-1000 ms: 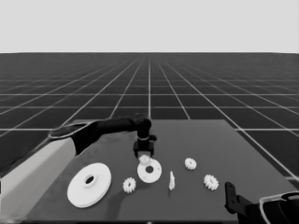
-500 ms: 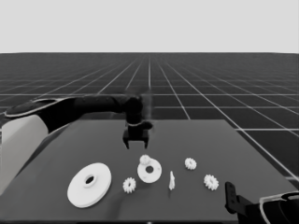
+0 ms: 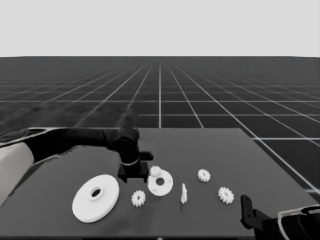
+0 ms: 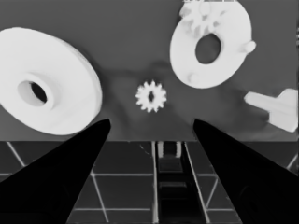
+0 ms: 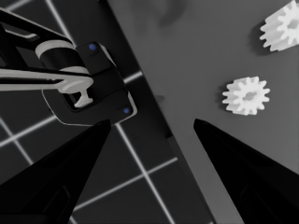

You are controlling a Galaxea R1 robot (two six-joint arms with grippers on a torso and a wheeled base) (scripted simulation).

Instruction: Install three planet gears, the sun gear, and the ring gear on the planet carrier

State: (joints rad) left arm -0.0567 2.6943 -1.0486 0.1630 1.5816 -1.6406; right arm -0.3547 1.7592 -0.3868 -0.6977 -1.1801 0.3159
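Head view: the left arm reaches in from the left, its left gripper (image 3: 134,172) low over the counter (image 3: 210,150), just beside the smaller round part (image 3: 160,183). One gear (image 3: 155,171) sits on that part's far edge. The larger round part (image 3: 95,197) lies to the left, a loose gear (image 3: 138,198) between the two. A thin white piece (image 3: 184,193) and two more gears (image 3: 203,175) (image 3: 226,195) lie to the right. The right gripper (image 3: 248,212) waits at the lower right corner.

Left wrist view: the fingers (image 4: 70,158) stand apart, empty, the loose gear beyond them; it seems untouched.

Right wrist view: fingers (image 5: 233,154) apart, holding nothing, near two gears at the counter's corner.
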